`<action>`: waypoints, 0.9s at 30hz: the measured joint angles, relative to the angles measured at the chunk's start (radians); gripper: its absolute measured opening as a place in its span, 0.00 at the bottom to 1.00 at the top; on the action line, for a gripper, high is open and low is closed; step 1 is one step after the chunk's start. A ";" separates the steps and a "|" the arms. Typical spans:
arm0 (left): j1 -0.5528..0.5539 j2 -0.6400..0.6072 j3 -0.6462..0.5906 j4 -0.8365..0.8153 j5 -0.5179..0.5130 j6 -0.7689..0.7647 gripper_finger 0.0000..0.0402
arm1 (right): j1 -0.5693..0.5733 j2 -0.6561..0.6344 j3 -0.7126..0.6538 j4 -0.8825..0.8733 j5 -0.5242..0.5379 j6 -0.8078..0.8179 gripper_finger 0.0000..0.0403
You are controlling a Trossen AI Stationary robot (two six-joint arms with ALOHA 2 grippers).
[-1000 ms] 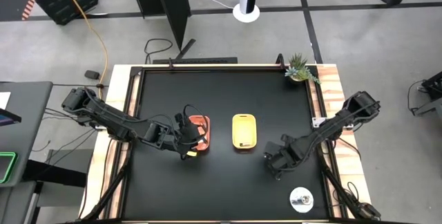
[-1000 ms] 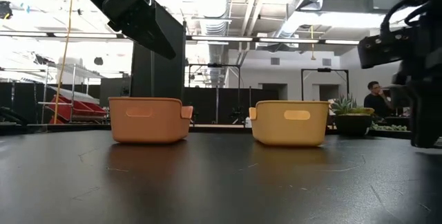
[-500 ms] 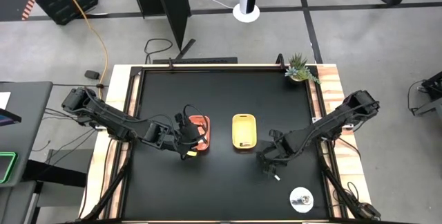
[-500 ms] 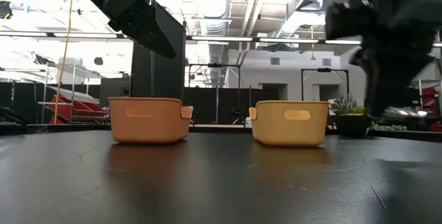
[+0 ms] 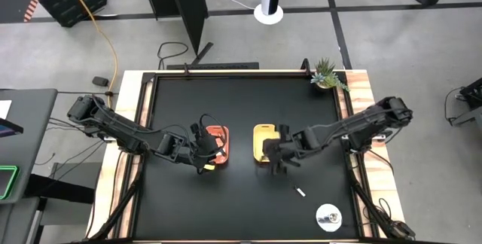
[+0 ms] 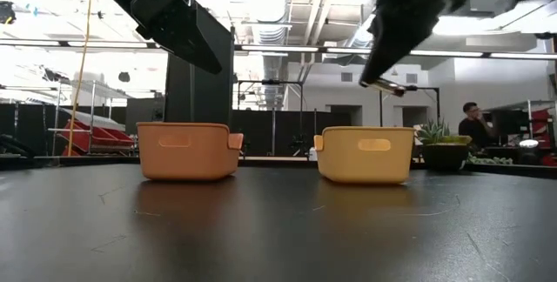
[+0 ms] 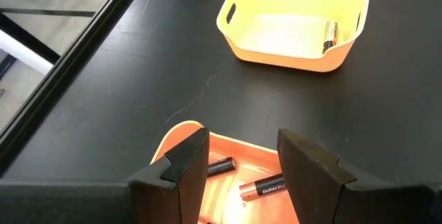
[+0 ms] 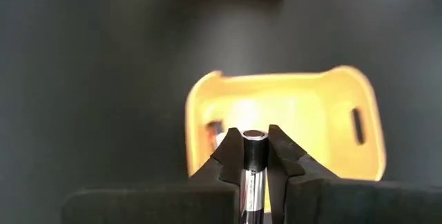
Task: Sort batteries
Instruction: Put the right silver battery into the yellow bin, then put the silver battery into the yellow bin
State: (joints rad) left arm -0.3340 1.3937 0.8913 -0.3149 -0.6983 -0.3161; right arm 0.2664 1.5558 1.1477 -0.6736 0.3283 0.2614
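Two trays (image 5: 217,144) (image 5: 265,143) side by side; battery (image 5: 299,192) apparently nearer front edge

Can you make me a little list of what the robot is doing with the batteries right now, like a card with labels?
right pincer: shut on a battery, above the yellow tray
left pincer: open, over the orange tray
yellow tray holds: one battery seen
orange tray holds: at least two dark batteries
loose on table: one battery, near a round silvery disc
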 joint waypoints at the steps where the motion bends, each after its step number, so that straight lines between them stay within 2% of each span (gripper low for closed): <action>1: 0.000 0.000 0.000 0.000 0.000 0.000 0.41 | -0.014 0.000 0.000 0.008 0.000 -0.015 0.09; 6: 0.000 0.000 0.000 0.000 0.000 -0.002 0.41 | -0.063 0.002 0.000 0.012 0.000 -0.039 0.19; 13: 0.000 0.000 0.000 0.000 0.000 -0.002 0.41 | -0.064 0.002 0.000 0.023 0.002 -0.055 0.44; 16: 0.000 0.000 0.000 0.000 0.000 -0.002 0.41 | -0.053 0.000 0.000 0.007 0.005 -0.053 0.51; 22: 0.000 0.000 0.000 -0.001 0.000 -0.006 0.41 | 0.036 -0.006 0.000 -0.067 0.008 -0.007 0.55; 27: 0.000 0.000 0.000 -0.001 0.000 -0.005 0.41 | 0.132 -0.006 -0.001 -0.158 0.008 0.127 0.53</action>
State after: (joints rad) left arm -0.3340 1.3937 0.8913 -0.3162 -0.6979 -0.3214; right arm 0.3987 1.5494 1.1469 -0.8316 0.3359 0.3882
